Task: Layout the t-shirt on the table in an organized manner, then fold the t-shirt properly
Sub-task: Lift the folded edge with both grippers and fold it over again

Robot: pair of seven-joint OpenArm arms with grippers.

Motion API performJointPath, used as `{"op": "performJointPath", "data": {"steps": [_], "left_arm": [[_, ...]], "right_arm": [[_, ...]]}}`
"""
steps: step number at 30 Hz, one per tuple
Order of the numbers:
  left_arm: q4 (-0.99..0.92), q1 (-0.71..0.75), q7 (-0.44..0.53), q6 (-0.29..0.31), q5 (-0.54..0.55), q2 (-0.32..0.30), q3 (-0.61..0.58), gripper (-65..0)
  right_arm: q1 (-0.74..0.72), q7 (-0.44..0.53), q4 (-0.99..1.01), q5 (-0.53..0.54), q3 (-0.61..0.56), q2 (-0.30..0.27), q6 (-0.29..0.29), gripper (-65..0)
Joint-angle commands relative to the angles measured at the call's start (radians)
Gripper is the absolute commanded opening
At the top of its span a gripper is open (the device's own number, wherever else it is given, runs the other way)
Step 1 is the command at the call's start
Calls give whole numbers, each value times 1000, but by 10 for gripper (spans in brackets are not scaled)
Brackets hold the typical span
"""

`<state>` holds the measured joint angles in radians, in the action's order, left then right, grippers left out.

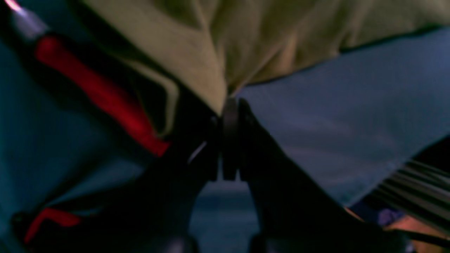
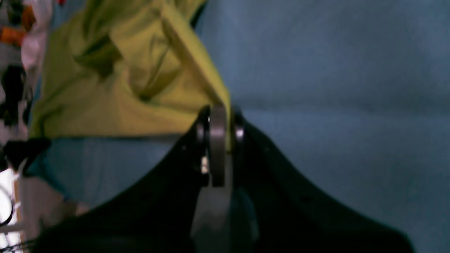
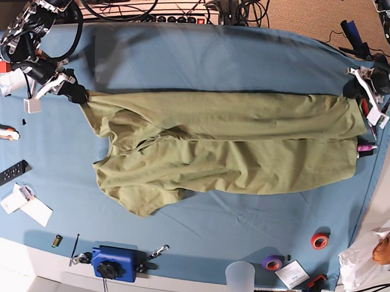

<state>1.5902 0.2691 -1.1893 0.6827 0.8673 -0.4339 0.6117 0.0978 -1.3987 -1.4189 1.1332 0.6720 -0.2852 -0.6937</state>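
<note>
The olive-green t-shirt (image 3: 234, 148) lies stretched across the middle of the table (image 3: 220, 55), pulled taut along its far edge between both arms. On the left of the base view, my right gripper (image 3: 77, 94) is shut on one corner. The right wrist view shows the cloth (image 2: 105, 98) pinched between the closed fingers of the right gripper (image 2: 219, 110) above the teal table (image 2: 334, 88). My left gripper (image 3: 355, 86), at the right of the base view, is shut on the opposite corner. In the left wrist view, the left gripper (image 1: 230, 103) clamps the fabric (image 1: 246, 35). The near half of the shirt is creased and bunched.
A black remote (image 3: 10, 174) and white papers (image 3: 29, 207) lie at the near left. Along the front edge are a blue clamp block (image 3: 115, 262), a clear cup (image 3: 241, 281), a purple tape roll (image 3: 272, 262) and a red tape roll (image 3: 319, 241). A red-handled tool (image 1: 95, 88) sits near the left gripper.
</note>
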Motion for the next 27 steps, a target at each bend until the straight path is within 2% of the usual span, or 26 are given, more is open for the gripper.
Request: {"op": "performJointPath", "data": {"steps": [1,8,15,20,27], "left_arm": [[13,-2,0,8,31,-18,7,-650],[13,20,4,7,26,-25,7,-650],[13,22,10,7,26,-83,7,-650],[13,22,22,7,27,-110,7,-650],[13,22,8,7,27,-113,7,-650]], "right_arm": [[-1,5,-13,38,4,-26,-4,-650],[73,2,-14,56,4,-26,-4,-650],[90,2,-14,60,30,-26,-4,-650],[90,2,-14,101,91,-26,-4,-650],[91,2,-14,109,102,-58,-4,-650]]}}
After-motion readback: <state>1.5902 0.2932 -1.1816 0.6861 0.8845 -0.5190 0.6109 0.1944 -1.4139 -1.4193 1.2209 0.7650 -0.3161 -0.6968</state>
